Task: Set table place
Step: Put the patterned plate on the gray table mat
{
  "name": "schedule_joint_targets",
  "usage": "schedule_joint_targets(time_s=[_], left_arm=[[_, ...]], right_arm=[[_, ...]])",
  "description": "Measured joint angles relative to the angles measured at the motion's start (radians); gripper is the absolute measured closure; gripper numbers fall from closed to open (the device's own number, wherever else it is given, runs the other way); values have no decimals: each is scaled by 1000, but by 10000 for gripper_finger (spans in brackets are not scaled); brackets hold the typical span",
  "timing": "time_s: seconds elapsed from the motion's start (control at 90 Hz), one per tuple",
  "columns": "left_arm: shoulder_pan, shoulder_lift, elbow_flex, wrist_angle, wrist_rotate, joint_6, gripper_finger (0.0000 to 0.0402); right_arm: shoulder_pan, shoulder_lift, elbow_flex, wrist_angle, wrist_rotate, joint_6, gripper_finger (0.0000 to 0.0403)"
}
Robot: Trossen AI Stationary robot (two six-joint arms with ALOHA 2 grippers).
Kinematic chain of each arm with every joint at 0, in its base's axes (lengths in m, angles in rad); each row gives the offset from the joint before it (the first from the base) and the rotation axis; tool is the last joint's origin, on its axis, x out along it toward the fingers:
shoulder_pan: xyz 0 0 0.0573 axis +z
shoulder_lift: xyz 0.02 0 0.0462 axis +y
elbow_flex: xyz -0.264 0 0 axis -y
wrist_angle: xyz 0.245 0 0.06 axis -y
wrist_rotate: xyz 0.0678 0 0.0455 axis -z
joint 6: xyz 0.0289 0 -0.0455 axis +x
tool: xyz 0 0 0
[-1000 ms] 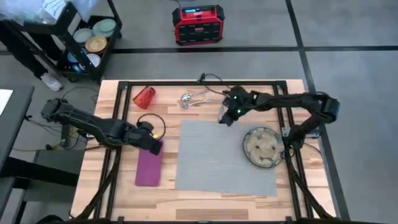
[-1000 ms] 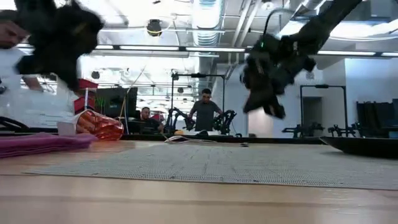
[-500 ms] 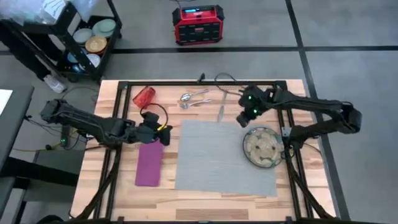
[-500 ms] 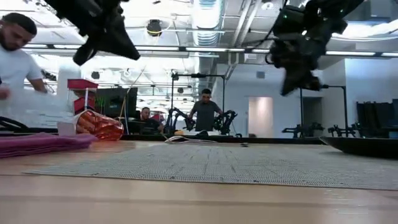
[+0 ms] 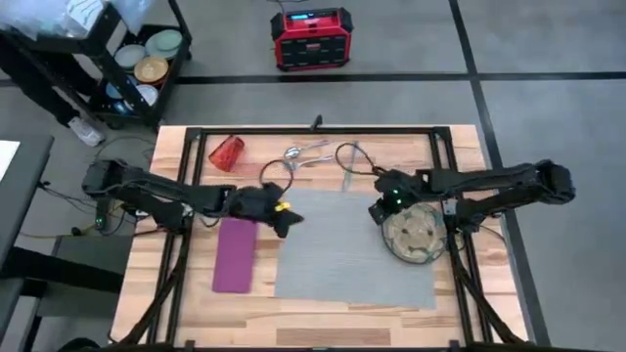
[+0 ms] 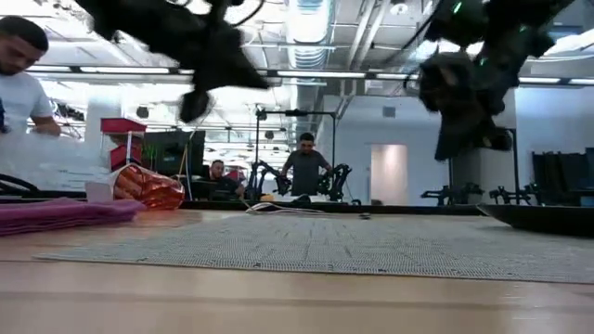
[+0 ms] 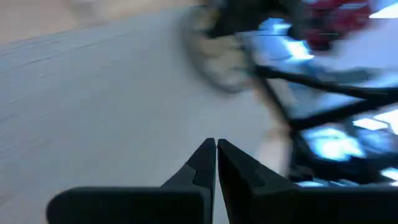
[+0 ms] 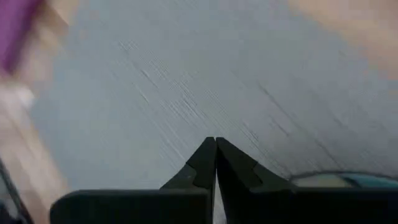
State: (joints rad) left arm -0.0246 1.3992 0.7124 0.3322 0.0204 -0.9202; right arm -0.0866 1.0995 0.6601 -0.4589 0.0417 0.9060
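Swung inward over the placemat (image 5: 354, 242): left fingers (image 7: 216, 163) and right fingers (image 8: 215, 160), both pressed together, empty. Best opened before descending squarely onto the plate (image 5: 412, 232) rim.

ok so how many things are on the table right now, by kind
placemat: 1
napkin: 1
plate: 1
cup: 1
cutlery: at least 3, in a cluster, hard to separate
total: about 7
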Motion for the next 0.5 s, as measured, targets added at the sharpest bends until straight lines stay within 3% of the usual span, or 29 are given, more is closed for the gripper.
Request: schedule_joint_targets(time_s=[0.078, 0.2, 0.367, 0.5], left_arm=[[51, 92, 0, 165, 63, -43, 401], [103, 231, 22, 323, 124, -152, 401], [113, 360, 104, 356, 289, -148, 401], [109, 388, 131, 325, 318, -158, 401]], right_arm=[[23, -59, -2, -53, 88, 81, 403], [32, -142, -1, -198, 100, 155, 403], [28, -149, -2, -410, 50, 208, 403], [27, -96, -2, -474, 46, 162, 403]])
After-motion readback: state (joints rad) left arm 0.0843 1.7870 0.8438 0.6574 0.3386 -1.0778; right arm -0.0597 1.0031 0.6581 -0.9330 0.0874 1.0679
